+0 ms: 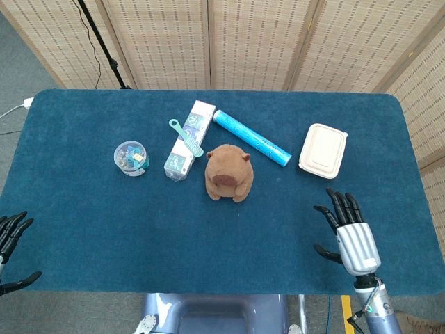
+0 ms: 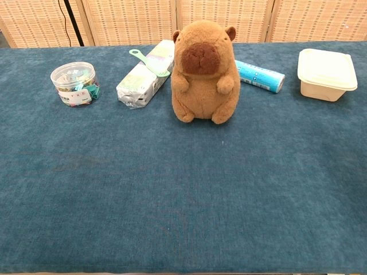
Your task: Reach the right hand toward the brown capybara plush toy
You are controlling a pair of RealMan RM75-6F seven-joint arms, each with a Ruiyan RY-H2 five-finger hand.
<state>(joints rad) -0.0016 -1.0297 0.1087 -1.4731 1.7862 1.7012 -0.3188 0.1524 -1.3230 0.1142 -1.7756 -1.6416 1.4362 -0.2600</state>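
Right hand hovers over the blue surface, fingers spread, holding nothing. The capybara plush sits upright at its ten o'clock, well apart, mid-surface.

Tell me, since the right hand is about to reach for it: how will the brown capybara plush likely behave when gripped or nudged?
The capybara plush looks soft and stuffed, so it will probably squash under the fingers and weigh little. It sits upright on a rounded base, so a sideways nudge may tip it. Its fuzzy fabric should not slip. The right hand is apart from it, fingers spread.
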